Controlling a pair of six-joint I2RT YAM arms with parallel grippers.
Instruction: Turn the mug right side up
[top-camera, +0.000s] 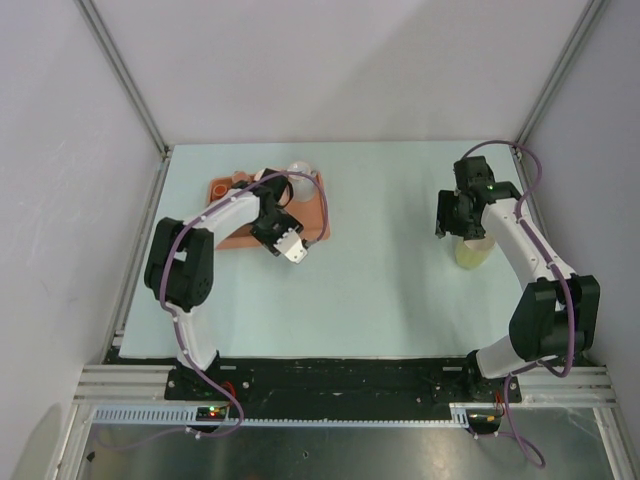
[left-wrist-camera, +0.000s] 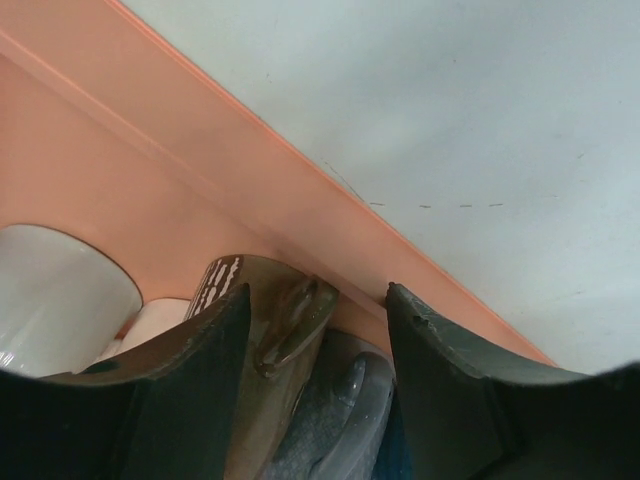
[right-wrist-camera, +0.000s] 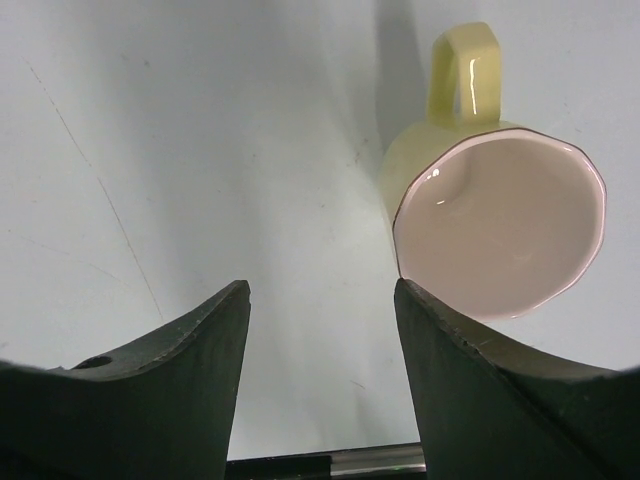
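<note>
Right fingers (right-wrist-camera: 150, 400) empty, mug (right-wrist-camera: 500, 225) just beside

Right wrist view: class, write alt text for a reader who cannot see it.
A yellow mug with a pale pink inside sits on a pale table, its mouth facing the camera and its handle pointing away. In the foreground the right gripper stands open with nothing between its dark fingers.

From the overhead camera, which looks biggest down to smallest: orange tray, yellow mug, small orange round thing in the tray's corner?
1. orange tray
2. yellow mug, partly hidden
3. small orange round thing
</note>
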